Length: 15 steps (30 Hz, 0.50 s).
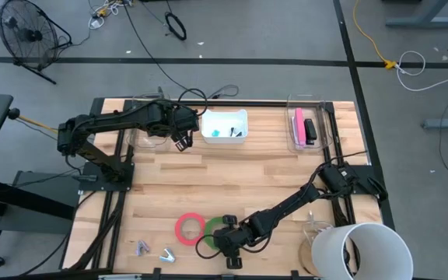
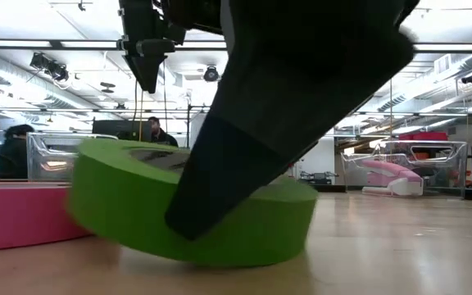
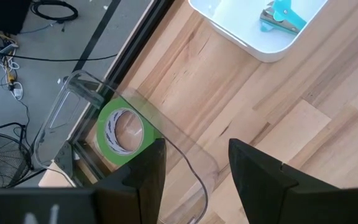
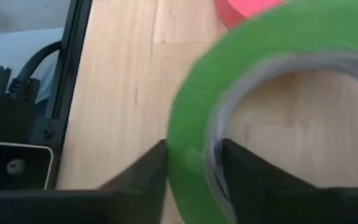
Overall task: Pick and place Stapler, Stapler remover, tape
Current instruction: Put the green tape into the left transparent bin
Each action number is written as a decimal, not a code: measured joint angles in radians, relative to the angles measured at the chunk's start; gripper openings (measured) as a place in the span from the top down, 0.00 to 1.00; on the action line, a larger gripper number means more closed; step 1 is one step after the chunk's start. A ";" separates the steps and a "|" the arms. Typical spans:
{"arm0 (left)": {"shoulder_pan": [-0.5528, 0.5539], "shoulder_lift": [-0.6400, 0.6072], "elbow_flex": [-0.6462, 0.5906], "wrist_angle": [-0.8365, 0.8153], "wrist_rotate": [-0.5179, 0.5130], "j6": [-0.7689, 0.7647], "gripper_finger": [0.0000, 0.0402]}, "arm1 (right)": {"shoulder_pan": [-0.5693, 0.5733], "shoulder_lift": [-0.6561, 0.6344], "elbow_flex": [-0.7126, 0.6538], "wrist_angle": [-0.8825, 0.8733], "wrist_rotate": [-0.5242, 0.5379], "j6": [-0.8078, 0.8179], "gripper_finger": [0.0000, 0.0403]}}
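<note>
A green tape roll [image 1: 211, 228] lies near the table's front edge, beside a red-pink roll [image 1: 190, 227]. My right gripper [image 1: 229, 245] is shut on the green roll. It fills the low view [image 2: 220, 221], with the pink roll [image 2: 15, 215] to its left. A second green roll [image 3: 120, 132] lies flat in a clear bin [image 1: 150, 131] at the far left. My left gripper [image 1: 181, 142] hangs open and empty above the table beside that bin. A blue stapler remover [image 3: 281, 15] lies in a white tray [image 1: 224, 126]. A pink stapler [image 1: 300, 124] lies in a clear bin at the far right. My right gripper pinches the green roll's ring wall [image 4: 188, 155], one finger inside the open centre [image 4: 253, 171] and one outside [image 4: 145, 174]. The fingers come from above, slanting down. The roll sits tilted, its lower edge [image 2: 244, 260] on the table.
Two small metal pieces [image 1: 154, 251] lie at the front left. A white round container [image 1: 360, 253] stands at the front right corner. The middle of the wooden table [image 1: 239, 175] is bare. A person stands in the room beyond the table [image 2: 156, 129].
</note>
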 joint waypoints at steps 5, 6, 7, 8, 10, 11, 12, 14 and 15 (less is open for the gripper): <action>0.000 0.000 0.000 0.000 0.000 0.000 0.55 | -0.009 -0.017 0.000 -0.037 0.030 -0.007 0.87; 0.000 0.000 0.000 0.000 0.000 0.000 0.55 | -0.012 -0.023 -0.001 -0.055 0.044 -0.007 0.87; 0.000 0.000 0.000 0.000 0.000 0.000 0.55 | -0.016 -0.027 -0.002 -0.076 0.066 -0.005 0.87; 0.000 0.000 0.000 0.000 0.000 0.000 0.55 | -0.021 -0.035 -0.003 -0.098 0.081 -0.002 0.87; 0.000 0.000 0.000 0.002 0.000 0.000 0.55 | -0.031 -0.054 -0.006 -0.158 0.117 -0.009 0.87; 0.000 0.000 0.000 0.005 0.000 0.000 0.55 | -0.036 -0.069 -0.006 -0.187 0.132 -0.017 0.87; 0.000 0.000 0.000 0.012 0.000 -0.001 0.55 | -0.043 -0.087 -0.006 -0.212 0.152 -0.027 0.87; 0.000 0.000 0.000 0.025 0.002 -0.001 0.55 | -0.057 -0.133 -0.006 -0.261 0.205 -0.046 0.87; 0.000 0.000 0.000 0.034 0.004 -0.001 0.55 | -0.065 -0.157 -0.005 -0.285 0.235 -0.052 0.87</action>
